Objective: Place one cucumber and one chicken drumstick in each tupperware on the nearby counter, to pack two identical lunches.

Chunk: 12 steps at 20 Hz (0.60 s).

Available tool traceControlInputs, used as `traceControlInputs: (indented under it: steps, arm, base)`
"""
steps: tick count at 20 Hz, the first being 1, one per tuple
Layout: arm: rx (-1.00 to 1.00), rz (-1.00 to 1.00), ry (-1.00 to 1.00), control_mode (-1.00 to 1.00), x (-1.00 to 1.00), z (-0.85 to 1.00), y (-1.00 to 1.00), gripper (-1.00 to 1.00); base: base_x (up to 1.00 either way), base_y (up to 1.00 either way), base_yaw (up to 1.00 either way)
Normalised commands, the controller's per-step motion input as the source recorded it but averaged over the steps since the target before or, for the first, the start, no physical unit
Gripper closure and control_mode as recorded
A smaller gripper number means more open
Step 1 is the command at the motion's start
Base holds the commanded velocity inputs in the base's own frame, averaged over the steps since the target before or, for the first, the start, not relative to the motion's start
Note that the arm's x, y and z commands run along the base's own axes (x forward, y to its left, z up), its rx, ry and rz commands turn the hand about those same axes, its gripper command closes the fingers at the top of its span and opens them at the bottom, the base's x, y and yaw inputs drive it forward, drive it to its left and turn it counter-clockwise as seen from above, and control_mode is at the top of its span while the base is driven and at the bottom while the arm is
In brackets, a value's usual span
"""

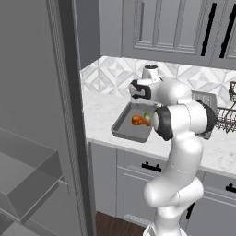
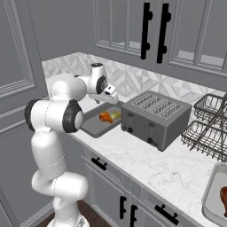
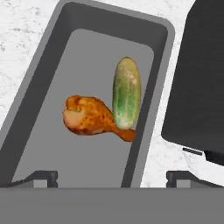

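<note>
A grey tupperware (image 3: 151, 118) lies on the white counter (image 1: 99, 115), left of the toaster. Inside it a glossy orange-brown chicken drumstick (image 3: 92, 117) rests with its bone end touching a green cucumber (image 3: 126, 94). My gripper (image 3: 110, 177) hovers just above this tray, open, with nothing between its fingertips (image 3: 41, 177). From the base cameras the same tupperware (image 1: 120, 126), drumstick (image 1: 139, 120) and cucumber (image 2: 116, 115) show under my hand (image 2: 111, 98). A second tupperware (image 2: 207, 199) sits at the far right counter edge with another drumstick (image 2: 224, 198) in it.
A boxy grey toaster (image 2: 155, 116) stands right beside the near tray. A wire dish rack (image 2: 208, 126) lies beyond it. Upper cabinets hang above, and an open grey fridge with a clear bin fills the left side.
</note>
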Motion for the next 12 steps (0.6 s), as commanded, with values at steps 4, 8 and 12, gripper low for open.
traceControlInputs:
  steps: [4, 8, 12]
  arm:
    - [0.00, 0.28, 0.00, -1.00, -1.00, 0.00, 0.00, -1.00]
    - [0.00, 0.27, -0.03, -1.00, -1.00, 0.00, 0.00, -1.00]
    - [0.00, 0.26, 0.00, -1.00, -1.00, 0.00, 0.00, -1.00]
  base:
    - [0.00, 0.00, 0.00]
    - [0.00, 0.00, 0.00]
    - [0.00, 0.00, 0.00]
